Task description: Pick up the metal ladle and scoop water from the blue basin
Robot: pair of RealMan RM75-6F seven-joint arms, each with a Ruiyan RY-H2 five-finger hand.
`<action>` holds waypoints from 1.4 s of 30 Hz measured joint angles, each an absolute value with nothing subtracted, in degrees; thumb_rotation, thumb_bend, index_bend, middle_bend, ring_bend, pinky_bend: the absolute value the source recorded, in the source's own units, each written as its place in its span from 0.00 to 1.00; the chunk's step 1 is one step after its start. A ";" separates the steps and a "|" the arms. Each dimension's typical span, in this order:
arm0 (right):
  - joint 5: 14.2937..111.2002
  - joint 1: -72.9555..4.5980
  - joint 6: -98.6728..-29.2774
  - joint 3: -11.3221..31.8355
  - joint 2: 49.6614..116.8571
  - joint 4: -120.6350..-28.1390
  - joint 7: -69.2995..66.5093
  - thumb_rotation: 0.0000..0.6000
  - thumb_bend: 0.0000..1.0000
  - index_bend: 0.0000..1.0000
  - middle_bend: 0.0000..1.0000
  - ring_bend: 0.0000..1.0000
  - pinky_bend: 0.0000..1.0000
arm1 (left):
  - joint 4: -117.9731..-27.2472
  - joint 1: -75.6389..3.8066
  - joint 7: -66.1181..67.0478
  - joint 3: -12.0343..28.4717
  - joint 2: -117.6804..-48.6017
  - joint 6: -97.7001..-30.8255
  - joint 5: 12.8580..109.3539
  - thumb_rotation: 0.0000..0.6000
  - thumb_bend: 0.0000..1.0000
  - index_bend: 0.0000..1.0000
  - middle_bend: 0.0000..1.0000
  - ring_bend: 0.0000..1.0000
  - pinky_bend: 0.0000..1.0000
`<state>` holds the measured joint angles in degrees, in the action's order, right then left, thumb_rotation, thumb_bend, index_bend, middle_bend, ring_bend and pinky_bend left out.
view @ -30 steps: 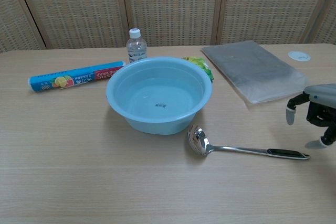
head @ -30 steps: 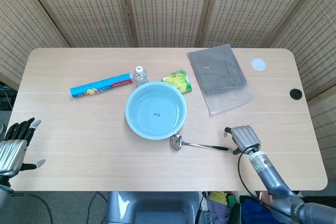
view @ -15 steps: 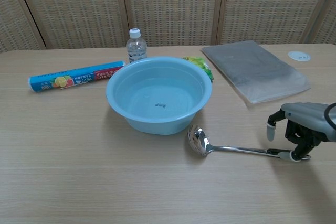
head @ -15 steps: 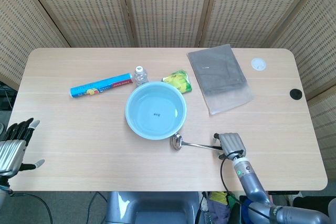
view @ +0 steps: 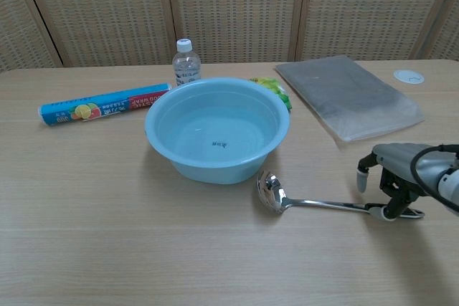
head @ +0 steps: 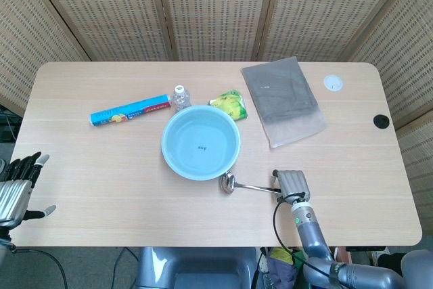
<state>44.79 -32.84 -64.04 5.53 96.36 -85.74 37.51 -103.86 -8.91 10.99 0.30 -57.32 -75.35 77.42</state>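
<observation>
The metal ladle [head: 254, 187] [view: 315, 204] lies flat on the table, its bowl just in front of the blue basin [head: 166, 155] [view: 215, 168], its handle pointing to the robot's right. The basin holds shallow water. My right hand [head: 289, 184] [view: 391, 180] hovers low over the far end of the handle, fingers pointing down and apart on either side of it; one fingertip [view: 388, 213] touches the handle's tip. Nothing is lifted. My left hand [head: 16, 191] hangs at the table's left edge, fingers spread and holding nothing.
Behind the basin stand a small water bottle [head: 179, 96] [view: 186, 61], a blue foil roll box [head: 130, 110] [view: 104, 104] and a green-yellow packet [head: 230, 105]. A grey folded cloth in a bag [head: 283, 98] [view: 348, 93] lies back right.
My right hand has slid left along the table and come down over the end of the ladle's handle. The ladle, the basin and my left hand have stayed put.
</observation>
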 measured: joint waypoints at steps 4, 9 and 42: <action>44.80 -32.36 -65.02 5.33 96.99 -85.38 37.70 1.00 0.31 0.43 0.93 0.91 1.00 | -104.02 -9.46 11.50 0.27 -57.57 -74.54 77.66 1.00 0.00 0.00 0.00 0.00 0.00; 44.41 -31.52 -65.79 5.36 97.47 -84.36 37.51 1.00 0.31 0.43 0.93 0.91 1.00 | -104.61 -10.39 12.19 0.49 -57.79 -73.56 77.92 1.00 0.00 0.00 0.00 0.00 0.00; 45.63 -29.39 -64.86 5.45 100.08 -80.98 37.58 1.00 0.35 0.56 0.93 0.91 1.00 | -104.57 -9.86 13.78 0.00 -58.51 -74.59 77.73 1.00 0.00 0.00 0.00 0.00 0.00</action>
